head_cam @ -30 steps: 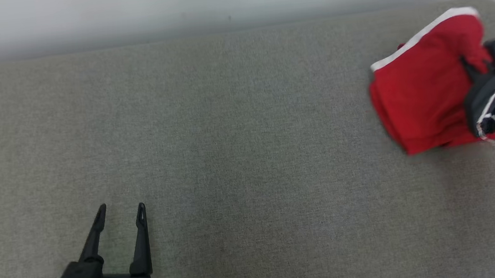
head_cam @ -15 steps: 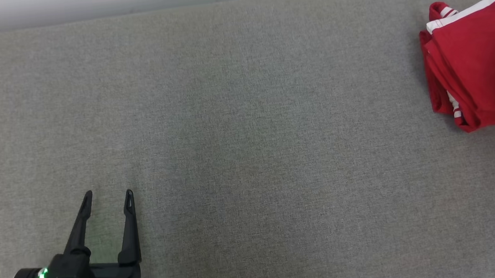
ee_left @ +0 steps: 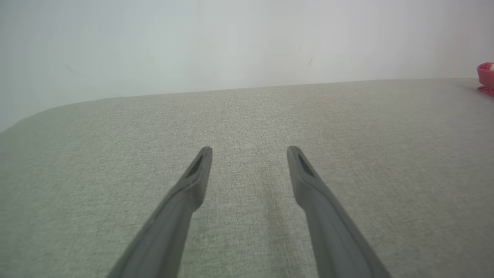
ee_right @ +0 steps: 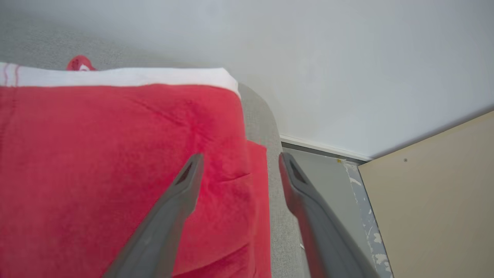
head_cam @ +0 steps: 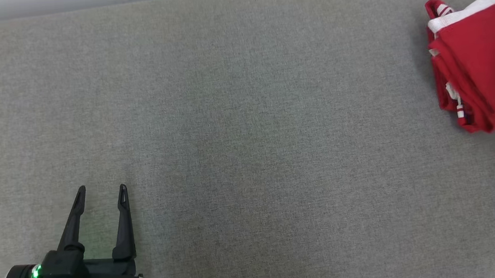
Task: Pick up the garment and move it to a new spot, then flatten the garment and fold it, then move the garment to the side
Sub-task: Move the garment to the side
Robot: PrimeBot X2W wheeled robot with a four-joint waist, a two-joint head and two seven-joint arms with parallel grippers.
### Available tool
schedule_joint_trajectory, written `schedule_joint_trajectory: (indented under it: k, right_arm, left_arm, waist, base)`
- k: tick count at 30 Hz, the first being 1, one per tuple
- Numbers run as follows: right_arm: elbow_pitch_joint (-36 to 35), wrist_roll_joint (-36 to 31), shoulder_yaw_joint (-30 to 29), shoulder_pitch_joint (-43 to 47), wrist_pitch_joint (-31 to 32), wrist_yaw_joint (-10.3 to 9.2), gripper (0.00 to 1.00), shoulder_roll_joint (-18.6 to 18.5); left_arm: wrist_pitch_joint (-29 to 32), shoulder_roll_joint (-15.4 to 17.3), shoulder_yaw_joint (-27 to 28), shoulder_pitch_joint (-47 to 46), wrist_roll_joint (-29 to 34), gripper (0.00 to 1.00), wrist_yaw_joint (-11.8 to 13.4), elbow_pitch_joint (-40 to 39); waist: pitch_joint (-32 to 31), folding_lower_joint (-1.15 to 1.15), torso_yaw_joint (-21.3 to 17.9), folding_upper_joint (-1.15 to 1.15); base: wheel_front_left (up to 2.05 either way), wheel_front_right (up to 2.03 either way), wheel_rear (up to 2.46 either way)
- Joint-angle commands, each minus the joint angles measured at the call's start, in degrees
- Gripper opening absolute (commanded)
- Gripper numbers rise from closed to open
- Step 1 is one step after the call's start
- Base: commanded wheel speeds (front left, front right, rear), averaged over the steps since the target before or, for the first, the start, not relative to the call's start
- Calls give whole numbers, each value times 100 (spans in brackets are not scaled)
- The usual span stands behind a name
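Observation:
The garment is red with a white band, folded into a thick stack at the far right of the grey surface; a sliver of the garment shows at the right edge of the left wrist view. My left gripper rests open at the lower left, far from it, and in its own wrist view the left gripper has nothing between its fingers. In the right wrist view my right gripper stands open over the garment, above its right edge, holding nothing.
The grey surface's right edge curves just beyond the garment. Past it lie a pale wall, a white baseboard, a grey floor and a tan panel.
The right gripper has let go of the garment and opened; two seconds ago it sat shut on the cloth. The head camera has shifted, so the garment now sits at the right border.

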Motion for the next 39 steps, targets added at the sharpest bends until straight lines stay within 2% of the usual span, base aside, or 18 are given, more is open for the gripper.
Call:
schedule_joint_trajectory:
  k: [1, 6, 11, 14, 18, 19, 20, 25, 29, 34, 39]
  right_arm:
    - [31, -36, -67, -81, -81, 1, 100, -18]
    - [38, 35, -515, -74, -576, 1, 100, 71]
    - [3, 79, -971, 94, -892, 1, 100, 349]
    - [-585, -46, -1430, 270, -900, 1, 100, 341]
    - [-1574, -471, -2357, 1022, -891, 1, 100, 453]
    - [-1574, -471, -2357, 1022, -891, 1, 100, 453]
    - [-1845, -623, -2630, 1261, -891, 1, 100, 530]
    - [-3324, -1542, -4016, 2673, -891, 1, 100, 1161]
    - [-4366, -2133, -4752, 3726, -893, 1, 100, 1794]
    - [-5364, -2569, -5182, 4840, -892, 1, 100, 2462]
    - [-6106, -2781, -5352, 5768, -892, 1, 100, 2994]
  left_arm:
    - [-11, 4, 16, -29, 66, 100, -37, 13]
    - [-10, -54, 81, 149, 34, 100, -37, 56]
    - [-10, -118, 136, 338, 28, 100, -23, 88]
    - [-10, -149, 176, 472, 19, 100, -12, 85]
    - [-10, -186, 217, 634, 18, 100, 6, 82]
    - [-10, -186, 217, 634, 18, 100, 6, 82]
    - [-10, -190, 224, 677, 20, 100, 6, 95]
    - [-10, -211, 270, 835, 57, 100, 3, 83]
    - [-10, -239, 236, 916, 76, 100, 3, 104]
    - [-10, -272, 181, 1014, 122, 100, 48, 116]
    - [-10, -282, 200, 1176, 135, 100, 86, 94]
  waist:
    - [-86, -1, 6, -1]
    - [-400, -1, 8, -1]
    - [-764, -1, -26, -1]
    - [-953, -1, -40, -1]
    - [-1191, -1, -14, -1]
    - [-1191, -1, -14, -1]
    - [-1251, -1, -6, -1]
    - [-1443, -1, 29, -1]
    - [-1594, -1, 126, -1]
    - [-1763, -1, 263, -1]
    - [-1946, -1, 348, -1]
  base:
    - [0, 0, 0]
    - [0, 0, 0]
    - [0, 0, 0]
    - [0, 0, 0]
    - [0, 0, 0]
    - [0, 0, 0]
    - [0, 0, 0]
    - [0, 0, 0]
    - [0, 0, 0]
    - [0, 0, 0]
    - [0, 0, 0]
